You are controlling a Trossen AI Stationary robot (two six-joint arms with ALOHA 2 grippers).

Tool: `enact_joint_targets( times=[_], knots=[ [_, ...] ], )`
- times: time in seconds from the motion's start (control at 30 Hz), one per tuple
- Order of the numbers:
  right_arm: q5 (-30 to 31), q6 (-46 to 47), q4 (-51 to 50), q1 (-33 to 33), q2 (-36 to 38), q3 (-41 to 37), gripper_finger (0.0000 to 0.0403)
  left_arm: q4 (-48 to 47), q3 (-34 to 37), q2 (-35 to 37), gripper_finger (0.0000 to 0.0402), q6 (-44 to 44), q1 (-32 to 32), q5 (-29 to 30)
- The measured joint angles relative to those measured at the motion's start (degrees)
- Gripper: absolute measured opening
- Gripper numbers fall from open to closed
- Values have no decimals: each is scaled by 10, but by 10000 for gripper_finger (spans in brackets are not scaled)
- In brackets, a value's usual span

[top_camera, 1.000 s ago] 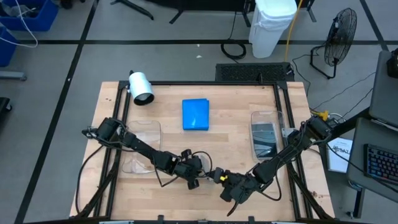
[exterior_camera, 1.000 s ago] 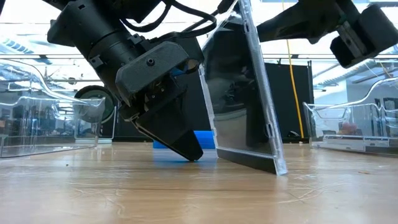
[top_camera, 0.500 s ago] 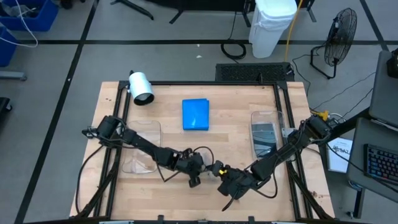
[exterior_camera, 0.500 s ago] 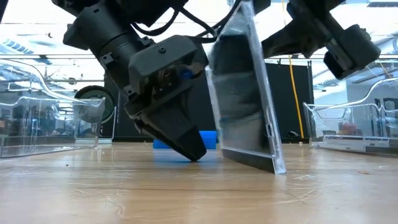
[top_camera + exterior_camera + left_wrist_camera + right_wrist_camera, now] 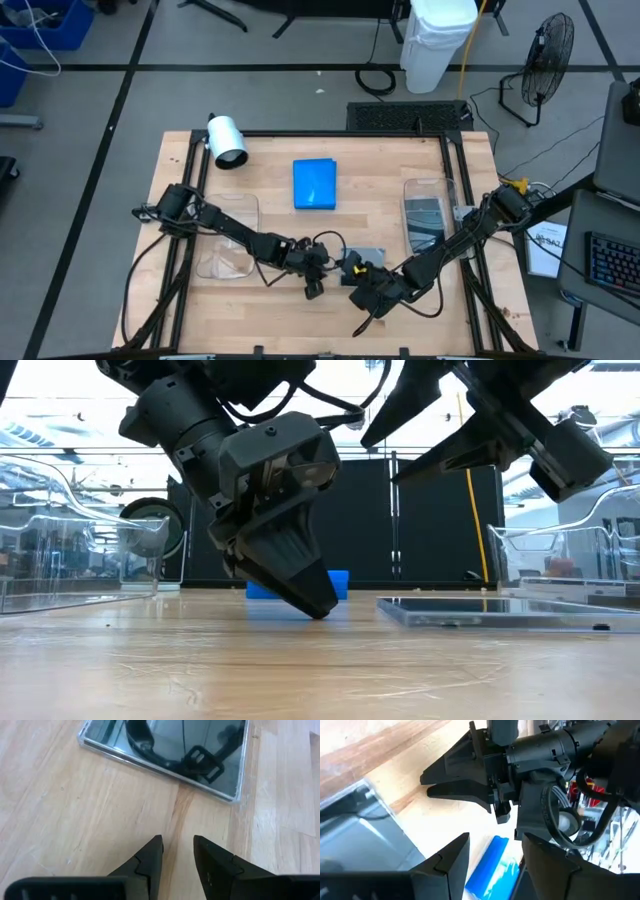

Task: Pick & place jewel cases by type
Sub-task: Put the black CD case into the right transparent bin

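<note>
2 arms meet at table (image 5: pixel 330 225) front-centre; grey case (image 5: pixel 364 256) lies flat on the wood between them, nobody holding it; blue case (image 5: pixel 315 184) lies well behind. Left claw (image 5: pixel 312 290) sits just beside the grey case's near-left corner w/ fingers a narrow gap apart, gripping nothing. Right claw (image 5: pixel 360 272) hovers over the case's left edge, open & empty; it's nearer, so likely picks. Case (image 5: pixel 490 612) is flat w/ edges square to table.

Both arms reach to front centre. Left tool (image 5: pixel 300 585) angled down, tips near the worktop (image 5: pixel 200 670), fingers narrowly parted, empty. Right tool (image 5: pixel 400 435) raised, fingers spread, empty.
</note>
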State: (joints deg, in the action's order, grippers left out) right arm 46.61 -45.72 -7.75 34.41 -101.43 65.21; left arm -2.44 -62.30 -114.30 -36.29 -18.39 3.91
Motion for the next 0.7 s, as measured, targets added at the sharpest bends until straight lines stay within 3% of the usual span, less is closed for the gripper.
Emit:
enact_joint_targets(
  times=[0.1,0.23,0.43,0.57,0.7],
  knots=[
    [-2,75,-11,2,0,0,173,0,0,0,120,0,0,-4],
    [-21,260,-75,14,5,0,173,-2,0,0,120,1,2,-37],
    [-215,588,-171,9,27,-3,173,0,0,0,120,25,1,-50],
    [-299,687,-168,9,21,-30,173,4,1,0,120,43,3,-53],
    [-304,732,-183,19,16,-67,173,29,2,-1,120,64,4,-62]
  ],
)
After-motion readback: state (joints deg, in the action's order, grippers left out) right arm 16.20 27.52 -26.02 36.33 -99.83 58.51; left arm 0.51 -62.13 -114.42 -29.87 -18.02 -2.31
